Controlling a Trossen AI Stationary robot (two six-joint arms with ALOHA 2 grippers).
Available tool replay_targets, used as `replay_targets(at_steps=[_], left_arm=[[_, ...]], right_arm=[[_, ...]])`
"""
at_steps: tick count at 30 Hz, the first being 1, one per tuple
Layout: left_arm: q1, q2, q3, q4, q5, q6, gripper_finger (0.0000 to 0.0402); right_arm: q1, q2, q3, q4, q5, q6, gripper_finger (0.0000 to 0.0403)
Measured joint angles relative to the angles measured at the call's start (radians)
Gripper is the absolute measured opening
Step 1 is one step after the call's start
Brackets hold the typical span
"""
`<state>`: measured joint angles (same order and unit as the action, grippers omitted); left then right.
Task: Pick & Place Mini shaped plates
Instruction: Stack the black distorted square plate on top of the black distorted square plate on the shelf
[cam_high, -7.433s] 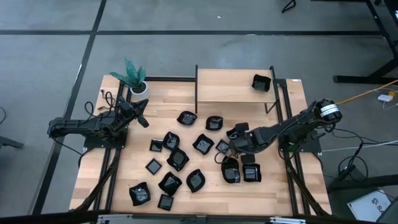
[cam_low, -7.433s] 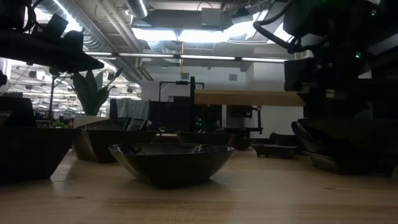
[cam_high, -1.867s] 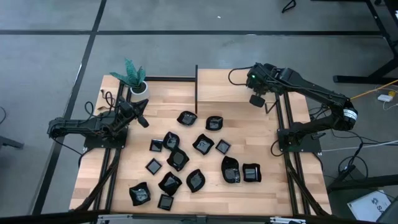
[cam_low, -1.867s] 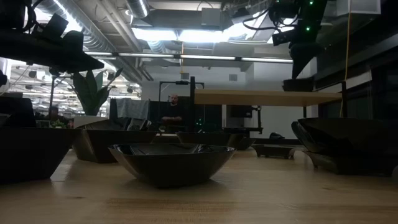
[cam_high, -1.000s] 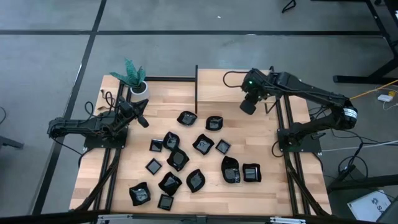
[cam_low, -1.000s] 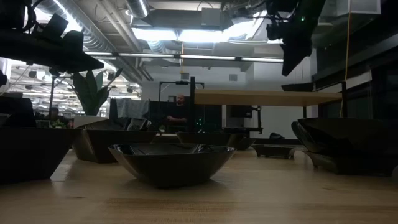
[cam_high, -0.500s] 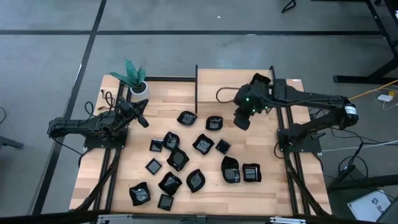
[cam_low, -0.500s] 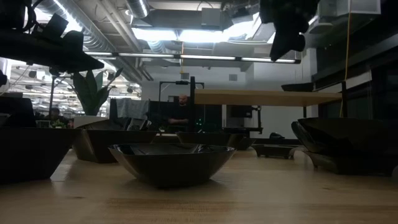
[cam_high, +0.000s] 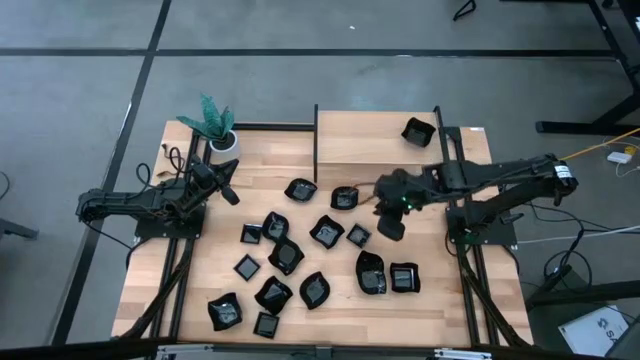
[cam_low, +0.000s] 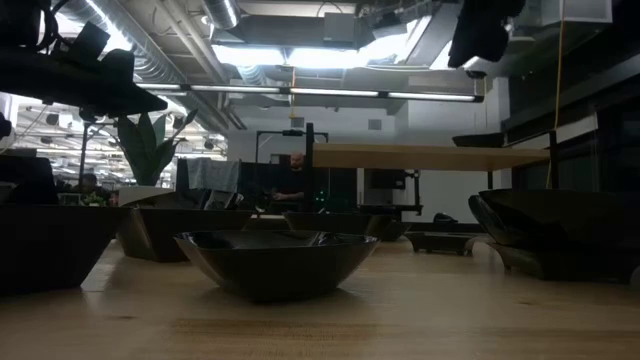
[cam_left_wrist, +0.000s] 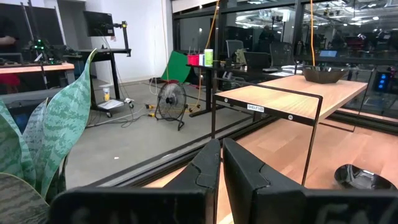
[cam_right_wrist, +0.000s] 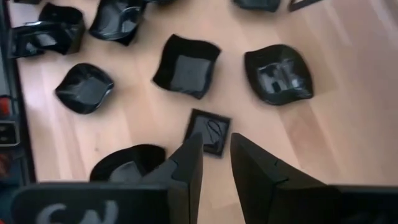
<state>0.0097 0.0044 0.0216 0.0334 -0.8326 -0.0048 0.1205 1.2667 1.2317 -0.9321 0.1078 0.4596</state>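
You've got the wooden table under both arms, w/ a raised shelf at its far edge. One plate on the shelf sits at the shelf's right end, near the corner post. The rest of the mini shaped plates lie scattered on the tabletop, mid to near edge, mostly apart, a few touching. The potted plant stands at the far left corner.

Right arm reaches in from the right side over the table centre. Your right gripper hangs above the table just beside a small square plate, w/ a leaf-like plate and a bigger square plate close by. Its fingers stand partly apart w/ nothing between them; the small square plate shows through the gap, below.

Left arm waits at the left edge. Left gripper points toward the shelf, fingers closed together, empty.
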Motion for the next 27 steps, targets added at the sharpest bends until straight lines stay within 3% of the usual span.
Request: replay_targets(at_steps=[10, 27], left_arm=[[0.0, 0.0, 0.0, 0.0, 0.0, 0.0, 0.0015], [0.0, 0.0, 0.0, 0.0, 0.0, 0.0, 0.0015]], right_arm=[[0.174, 0.042, 0.0, 0.007, 0.16, 0.115, 0.0083], [0.361, 0.192, 0.0, 0.101, 0.125, 0.19, 0.0083]])
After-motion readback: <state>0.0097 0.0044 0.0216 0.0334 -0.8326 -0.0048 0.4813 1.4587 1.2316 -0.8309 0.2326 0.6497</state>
